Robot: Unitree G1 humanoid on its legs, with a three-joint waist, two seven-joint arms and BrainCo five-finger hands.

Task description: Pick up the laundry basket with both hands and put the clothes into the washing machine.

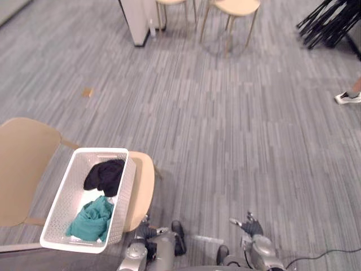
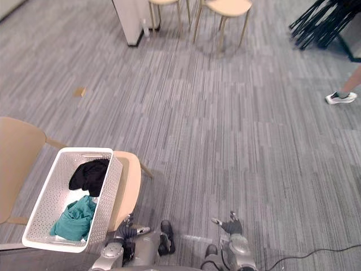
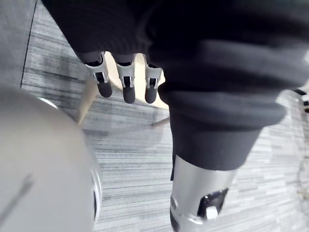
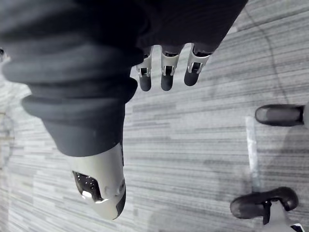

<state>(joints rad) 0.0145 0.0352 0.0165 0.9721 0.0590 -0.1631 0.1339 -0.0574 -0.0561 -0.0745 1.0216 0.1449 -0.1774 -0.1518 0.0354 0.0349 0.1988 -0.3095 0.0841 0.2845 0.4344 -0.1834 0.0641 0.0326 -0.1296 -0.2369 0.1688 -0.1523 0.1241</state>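
White perforated laundry basket (image 1: 127,186), rectangular, sits on seat of tan chair (image 1: 145,183) at robot's left. Inside: crumpled black garment (image 1: 104,175) at far end, teal garment (image 1: 93,220) at near end. Left robot hand (image 1: 145,230) low beside chair, fingers (image 3: 128,89) straight, empty. Right robot hand (image 1: 250,227) over grey floor (image 1: 237,130), fingers (image 4: 166,79) relaxed, holding nothing.

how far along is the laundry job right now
Nothing looks done yet. The white basket sits on the tan chair with a black garment and a teal garment inside. The left hand and right hand hang open, empty. Left: grasping, lifting, loading the washing machine.
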